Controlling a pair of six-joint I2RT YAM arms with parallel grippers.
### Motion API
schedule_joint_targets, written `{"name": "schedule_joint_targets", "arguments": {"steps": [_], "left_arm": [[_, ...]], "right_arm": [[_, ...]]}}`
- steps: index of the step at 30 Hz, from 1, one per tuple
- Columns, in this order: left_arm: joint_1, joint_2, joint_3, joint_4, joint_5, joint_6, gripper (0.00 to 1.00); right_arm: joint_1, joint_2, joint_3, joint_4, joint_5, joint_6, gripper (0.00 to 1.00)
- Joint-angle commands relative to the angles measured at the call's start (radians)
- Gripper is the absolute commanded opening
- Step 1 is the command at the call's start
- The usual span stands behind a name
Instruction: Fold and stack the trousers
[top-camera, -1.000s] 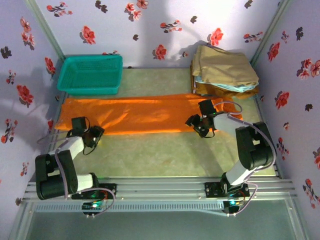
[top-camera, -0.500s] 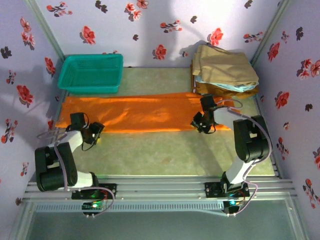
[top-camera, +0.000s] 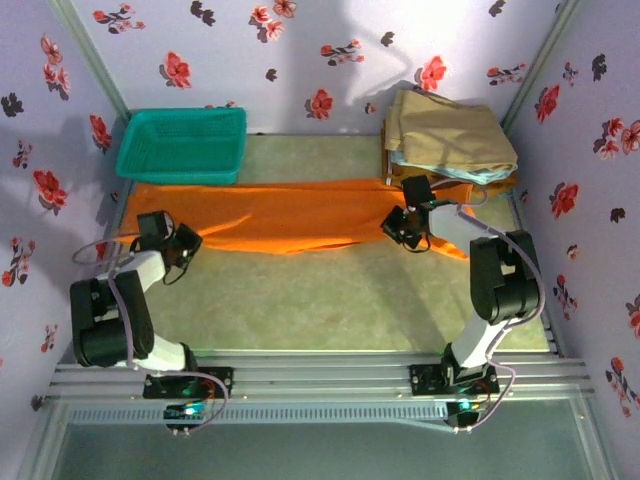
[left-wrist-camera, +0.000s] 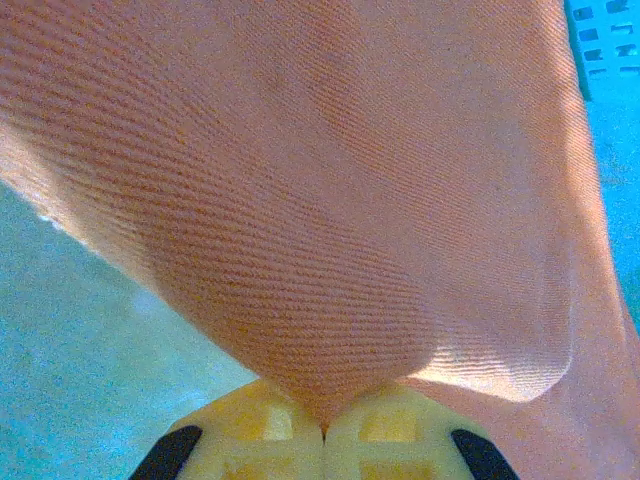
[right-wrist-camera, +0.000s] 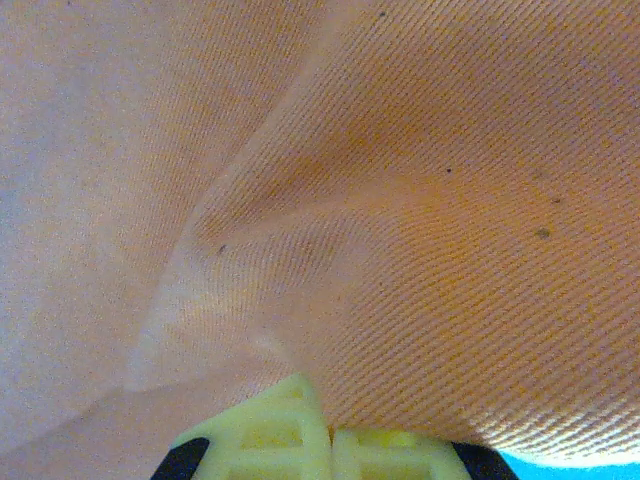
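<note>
The trousers (top-camera: 290, 215) lie stretched across the table (top-camera: 330, 300), just in front of the basket (top-camera: 180, 150). The left gripper (left-wrist-camera: 322, 432) pinches their near edge at one end, and the right gripper (right-wrist-camera: 330, 432) pinches cloth toward the other. The cloth looks soft, light and limp and will likely sag between the grips, so edge holds near the ends suit it.

The bright orange trousers (top-camera: 290, 215) lie stretched sideways across the table — near edge lifted.
</note>
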Motion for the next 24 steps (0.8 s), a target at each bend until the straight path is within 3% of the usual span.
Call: {"name": "schedule_joint_targets", "arguments": {"steps": [1, 10, 24], "left_arm": [[0.030, -0.020, 0.016, 0.047, -0.070, 0.030, 0.00], [0.046, -0.166, 0.009, -0.166, -0.116, 0.059, 0.00], [0.093, -0.612, -0.140, -0.587, -0.093, 0.057, 0.00]], "right_arm": [[-0.028, -0.039, -0.004, -0.007, 0.120, -0.041, 0.00], [-0.037, -0.129, -0.083, -0.031, 0.089, -0.102, 0.00], [-0.022, -0.377, -0.400, -0.106, -0.078, -0.138, 0.00]]}}
